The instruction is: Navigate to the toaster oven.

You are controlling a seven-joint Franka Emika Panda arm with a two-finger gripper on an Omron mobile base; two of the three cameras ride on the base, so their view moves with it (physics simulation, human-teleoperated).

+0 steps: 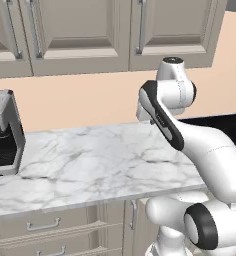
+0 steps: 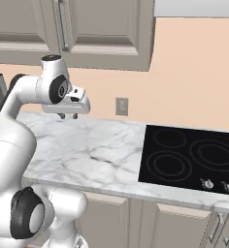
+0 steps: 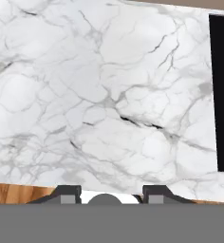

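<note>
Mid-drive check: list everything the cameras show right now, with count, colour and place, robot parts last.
Countertop: one, white marble with grey veins, across the middle.
Coffee machine: one, silver and black, on the counter's left end, partly cut off.
Cooktop: one, black glass, set into the counter at right, two knobs in front.
Wall outlet: one, grey, on the peach wall.
Upper cabinets: grey-beige, above.
Drawers: grey-beige, below the counter.
Gripper: one, white with dark tips, above the bare counter, holding nothing.
</note>
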